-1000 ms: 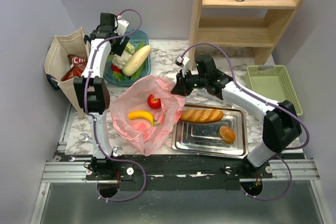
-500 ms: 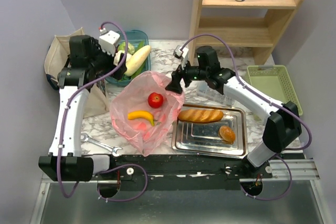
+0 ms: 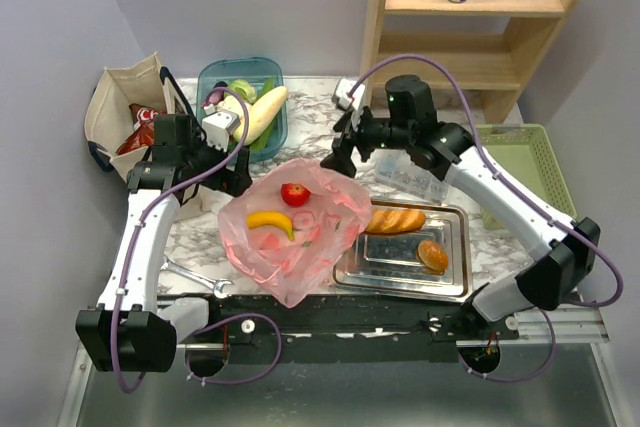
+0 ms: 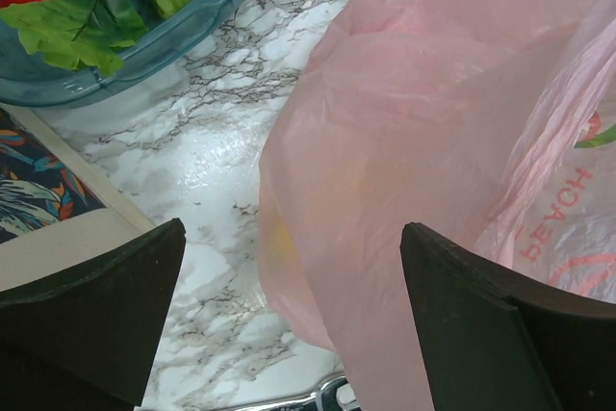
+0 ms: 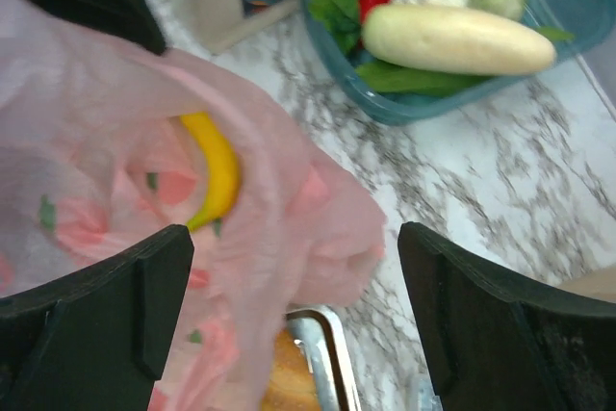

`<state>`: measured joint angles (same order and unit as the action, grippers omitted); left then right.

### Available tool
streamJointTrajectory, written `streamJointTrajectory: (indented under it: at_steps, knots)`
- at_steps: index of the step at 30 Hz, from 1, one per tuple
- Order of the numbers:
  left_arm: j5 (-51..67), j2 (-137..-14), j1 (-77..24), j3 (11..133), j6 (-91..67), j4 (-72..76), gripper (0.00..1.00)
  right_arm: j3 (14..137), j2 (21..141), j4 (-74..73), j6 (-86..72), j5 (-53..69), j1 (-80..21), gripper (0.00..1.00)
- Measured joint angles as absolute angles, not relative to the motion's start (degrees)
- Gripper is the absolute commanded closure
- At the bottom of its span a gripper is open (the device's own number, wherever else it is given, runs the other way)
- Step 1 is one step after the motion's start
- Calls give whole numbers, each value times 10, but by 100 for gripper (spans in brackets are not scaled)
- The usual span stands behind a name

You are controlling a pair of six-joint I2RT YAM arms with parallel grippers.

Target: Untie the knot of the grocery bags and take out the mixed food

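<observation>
The pink bag (image 3: 296, 235) sits in the middle of the marble table (image 3: 320, 112), just left of the metal tray (image 3: 392, 263). Its mouth gapes open and its handles look loose rather than tied. Inside it lie a banana (image 3: 271, 221) and a red apple (image 3: 294, 194). The left gripper (image 3: 238, 175) is at the bag's left edge with its fingers spread wide. From its wrist camera, the plastic bulges into the gap between them without being pinched. The right gripper (image 3: 333, 160) hovers at the bag's far right rim, equally wide, with pink film and the banana below it. Behind the bag, a pale long vegetable (image 3: 262, 112) rests in a teal tub (image 3: 240, 63) among greens. To the far left the canvas tote (image 3: 115, 97) holds a red chip bag (image 3: 140, 129). A baguette (image 3: 396, 219) and a bun (image 3: 432, 255) lie on the tray, and a wrench (image 3: 195, 277) lies near the table's front edge.
</observation>
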<state>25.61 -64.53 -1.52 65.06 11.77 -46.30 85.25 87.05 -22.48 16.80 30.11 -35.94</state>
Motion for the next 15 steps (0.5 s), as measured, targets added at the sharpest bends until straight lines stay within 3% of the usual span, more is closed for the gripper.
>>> streamJointTrajectory:
  at_steps: [4, 6, 9, 15]
  knots:
    - [260, -645, -16, 651, 105, -463, 5, 847, 831, -256, 229, 309, -435, 50]
    - [272, -641, -16, 651, 98, -463, 5, 836, 819, -267, 248, 323, -468, 64]
    - [304, -618, -18, 651, 95, -463, 4, 828, 818, -282, 276, 337, -476, 76]
    - [358, -581, -41, 652, 96, -464, 5, 825, 860, -288, 311, 348, -472, 85]
